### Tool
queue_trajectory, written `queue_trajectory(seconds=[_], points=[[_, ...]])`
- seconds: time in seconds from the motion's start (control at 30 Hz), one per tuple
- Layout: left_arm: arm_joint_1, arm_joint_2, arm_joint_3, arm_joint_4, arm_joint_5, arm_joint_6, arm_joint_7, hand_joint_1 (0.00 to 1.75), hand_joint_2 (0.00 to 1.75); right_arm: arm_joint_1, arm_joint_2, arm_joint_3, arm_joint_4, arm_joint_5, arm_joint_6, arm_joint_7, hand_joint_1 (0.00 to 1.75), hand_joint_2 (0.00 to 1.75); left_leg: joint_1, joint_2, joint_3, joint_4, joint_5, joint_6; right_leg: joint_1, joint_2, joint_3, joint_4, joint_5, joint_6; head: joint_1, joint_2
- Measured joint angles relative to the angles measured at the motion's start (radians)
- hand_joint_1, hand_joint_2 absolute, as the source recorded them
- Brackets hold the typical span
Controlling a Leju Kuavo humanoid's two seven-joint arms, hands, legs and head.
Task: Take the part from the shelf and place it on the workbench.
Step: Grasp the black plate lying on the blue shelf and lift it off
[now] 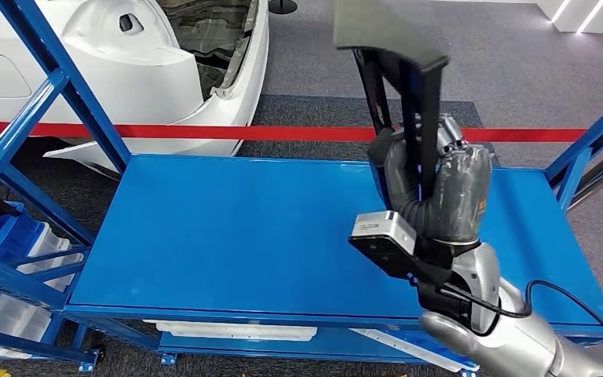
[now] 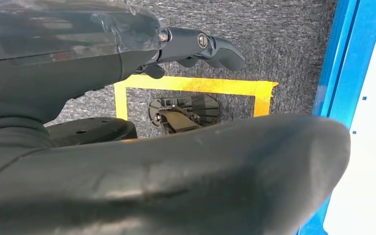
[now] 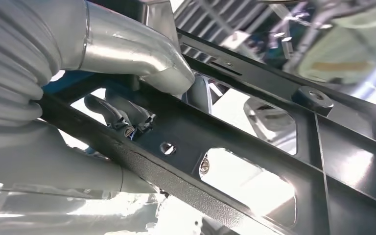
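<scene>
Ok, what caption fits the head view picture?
Right robot hand holds a black part above the blue workbench.

The right arm (image 1: 510,334) was glossy silver, with a black cable (image 1: 565,302) looping off its forearm. A flat silver-topped camera block (image 1: 383,230) sat on a black wrist bracket. The right hand (image 1: 447,196) wore a grey cover with a ribbed dark cuff. The left hand (image 2: 127,161) had a thick dark grey thumb and darker fingers (image 2: 210,46) pinned with small silver screws
</scene>
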Motion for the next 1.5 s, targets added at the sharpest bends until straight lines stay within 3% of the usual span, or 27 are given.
queue_trajectory(seconds=[0.3,0.63,0.83,1.07,1.23,1.37,1.5], points=[[0.000,0.000,0.000,0.000,0.001,0.000,-0.001,0.00,0.00,-0.069,-0.006,0.003,-0.032,-0.115,-0.042,-0.109,1.75,1.75,0.000,0.000,0.000,0.000,0.000,0.000,0.000,0.000,0.000,0.000,0.000,0.000,0.000,0.000],[0.001,0.000,0.000,0.000,0.012,0.003,-0.011,0.00,0.00,-0.067,0.039,0.004,-0.073,-0.210,-0.042,-0.353,1.75,1.75,0.000,0.000,0.000,0.000,0.000,0.000,0.000,0.000,0.000,0.000,0.000,0.000,0.000,0.000],[0.003,0.000,0.000,0.000,0.021,0.008,-0.019,0.00,0.00,-0.021,0.096,0.003,-0.104,-0.177,-0.043,-0.444,1.75,1.75,0.000,0.000,0.000,0.000,0.000,0.000,0.000,0.000,0.000,0.000,0.000,0.000,0.000,0.000],[0.007,0.000,0.000,0.000,0.023,0.011,-0.024,0.00,0.00,0.004,0.140,0.002,-0.127,-0.158,-0.043,-0.472,1.75,1.75,0.000,0.000,0.000,-0.001,0.000,0.000,0.000,0.000,0.000,0.000,0.000,0.000,0.000,0.000],[0.010,0.000,0.000,0.000,0.029,0.012,-0.035,0.00,0.00,0.035,0.175,0.001,-0.159,-0.074,-0.044,-0.510,1.75,1.75,0.000,0.000,0.000,-0.001,0.000,0.000,0.000,0.000,0.000,0.000,0.000,0.000,0.000,0.000],[0.011,0.000,0.000,0.000,0.030,0.010,-0.042,0.00,1.75,0.055,0.188,0.001,-0.179,-0.035,-0.045,-0.483,1.75,1.75,0.000,0.000,0.000,-0.001,0.000,0.000,0.000,0.000,0.000,0.000,0.000,0.000,0.000,0.000],[0.011,0.000,0.000,0.000,0.029,0.000,-0.055,0.00,1.75,0.057,0.189,0.001,-0.184,-0.017,-0.045,-0.445,1.75,1.75,0.000,0.000,0.000,-0.001,0.000,0.000,0.000,0.000,0.000,0.000,0.000,0.000,0.000,0.000]])
